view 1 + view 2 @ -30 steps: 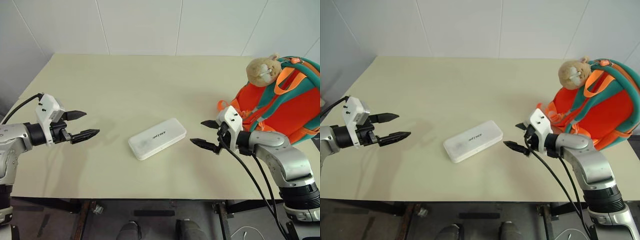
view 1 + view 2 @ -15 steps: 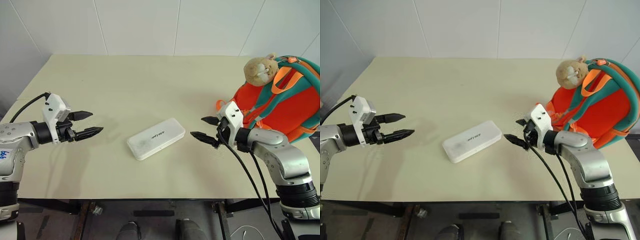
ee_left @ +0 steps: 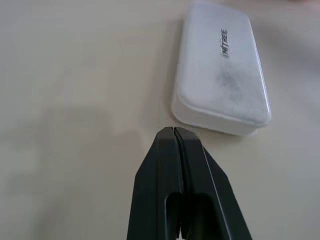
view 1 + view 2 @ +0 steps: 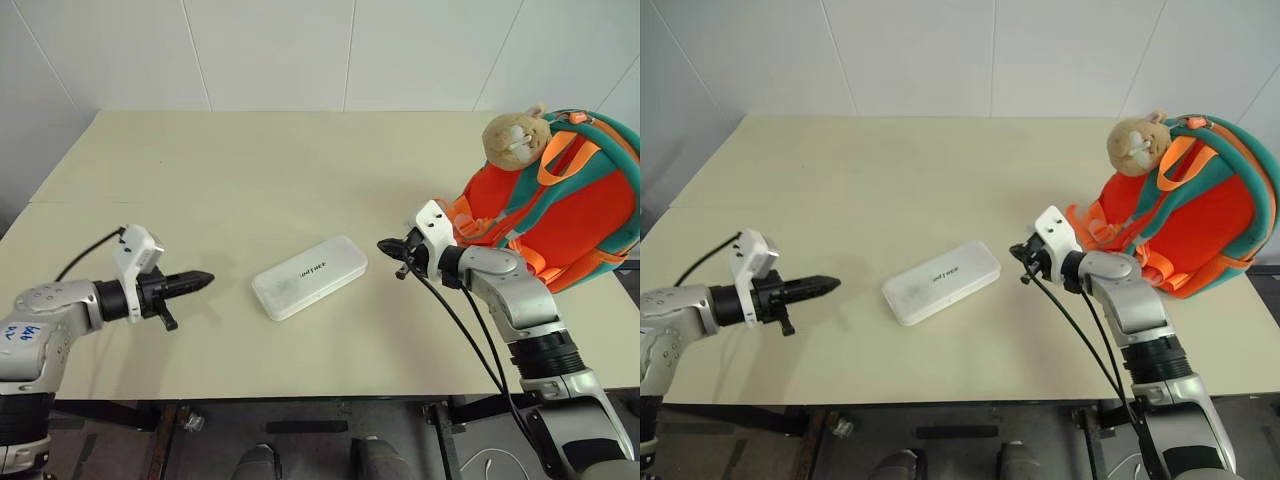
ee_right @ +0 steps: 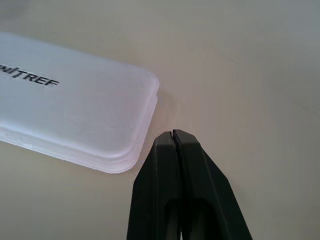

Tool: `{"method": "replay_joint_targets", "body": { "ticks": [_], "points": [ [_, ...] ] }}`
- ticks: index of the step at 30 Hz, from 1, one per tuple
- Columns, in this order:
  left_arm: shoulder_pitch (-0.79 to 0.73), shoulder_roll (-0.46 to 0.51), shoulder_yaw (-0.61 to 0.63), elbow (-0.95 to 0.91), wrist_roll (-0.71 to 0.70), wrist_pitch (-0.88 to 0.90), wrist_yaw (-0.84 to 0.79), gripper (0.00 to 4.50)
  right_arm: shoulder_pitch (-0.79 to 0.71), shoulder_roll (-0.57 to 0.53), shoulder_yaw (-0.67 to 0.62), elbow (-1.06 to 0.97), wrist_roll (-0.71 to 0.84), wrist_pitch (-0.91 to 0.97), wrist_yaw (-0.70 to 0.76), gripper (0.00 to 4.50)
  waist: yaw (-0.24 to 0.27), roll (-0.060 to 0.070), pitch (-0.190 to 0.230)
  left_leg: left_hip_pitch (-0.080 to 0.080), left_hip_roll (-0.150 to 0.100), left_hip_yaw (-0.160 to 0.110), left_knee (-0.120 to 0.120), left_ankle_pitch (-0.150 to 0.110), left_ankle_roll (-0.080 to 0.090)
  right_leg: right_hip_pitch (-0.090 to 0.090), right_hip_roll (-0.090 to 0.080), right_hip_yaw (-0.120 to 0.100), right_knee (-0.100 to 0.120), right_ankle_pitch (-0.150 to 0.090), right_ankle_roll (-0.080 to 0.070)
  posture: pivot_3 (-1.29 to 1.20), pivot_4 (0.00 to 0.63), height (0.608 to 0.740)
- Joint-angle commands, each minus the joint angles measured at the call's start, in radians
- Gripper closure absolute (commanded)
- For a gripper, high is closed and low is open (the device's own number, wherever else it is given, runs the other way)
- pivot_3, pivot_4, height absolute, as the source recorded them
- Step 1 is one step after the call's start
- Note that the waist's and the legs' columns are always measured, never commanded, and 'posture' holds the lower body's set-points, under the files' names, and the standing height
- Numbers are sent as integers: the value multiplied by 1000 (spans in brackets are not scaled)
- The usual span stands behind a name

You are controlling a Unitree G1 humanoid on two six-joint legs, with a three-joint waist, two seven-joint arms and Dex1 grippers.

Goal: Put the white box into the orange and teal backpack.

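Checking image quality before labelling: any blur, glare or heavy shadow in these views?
Left wrist view: the white box is soft, its lettering smeared; the shut left hand is sharp. Right wrist view: box lettering readable but cut off by the frame. Head views: even light, no glare, soft shadows on the table, the backpack clear.

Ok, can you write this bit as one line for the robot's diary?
left gripper: shut, empty | right gripper: shut, empty | white box: on table between them | backpack: upright
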Motion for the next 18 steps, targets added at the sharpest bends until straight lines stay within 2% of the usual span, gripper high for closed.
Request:
{"method": "replay_joint_targets", "body": {
  "ticks": [1,9,13,18],
  "points": [
    [17,-15,4,-58,-47,63,17,4488,-64,34,8,92,-46,-85,-23,4482,-2,0,0,0,0,0,0,0,0,0,0,0,0,0,0,0,150,740],
    [-10,-84,-62,-25,-54,117,45,4488,-171,141,44,337,-130,-198,-39,4482,-15,0,0,0,0,0,1,0,0,0,0,0,1,0,0,0,150,740],
    [-81,-137,-125,77,-6,61,44,4488,-192,190,45,382,-126,-221,-6,4482,-14,0,0,0,0,0,2,0,0,0,0,0,2,0,0,0,150,740],
    [-118,-161,-159,156,31,5,28,4488,-189,197,46,360,-132,-217,26,4482,-14,0,0,0,0,0,2,0,-1,0,0,0,1,0,0,0,150,740]
  ]
}}
